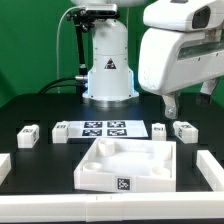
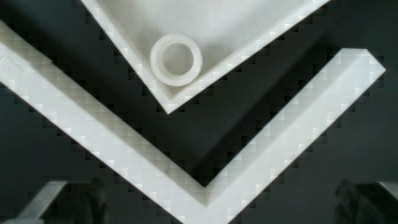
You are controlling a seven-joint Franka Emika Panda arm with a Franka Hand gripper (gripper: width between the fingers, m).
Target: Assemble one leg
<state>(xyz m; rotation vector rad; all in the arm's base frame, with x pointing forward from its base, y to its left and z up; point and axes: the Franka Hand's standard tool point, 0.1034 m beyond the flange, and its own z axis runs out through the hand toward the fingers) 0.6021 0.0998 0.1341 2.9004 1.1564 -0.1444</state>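
The white square tray (image 1: 125, 168) lies at the front centre of the black table. Small white legs with markers lie beside the marker board: two at the exterior view's left (image 1: 27, 135) (image 1: 61, 130) and two at its right (image 1: 160, 128) (image 1: 185, 130). My gripper (image 1: 171, 103) hangs above the table at the right, high over the front right corner of the white border. In the wrist view a corner of the tray (image 2: 267, 120) with a round ring (image 2: 175, 58) on its floor shows at the top, above a corner of the white border. The gripper (image 2: 210, 208) is open and empty, with its dark fingers (image 2: 50, 205) far apart.
The marker board (image 1: 100, 128) lies behind the tray, in front of the robot base (image 1: 108, 75). White border pieces stand at the front left (image 1: 4, 166) and front right (image 1: 210, 166) of the table.
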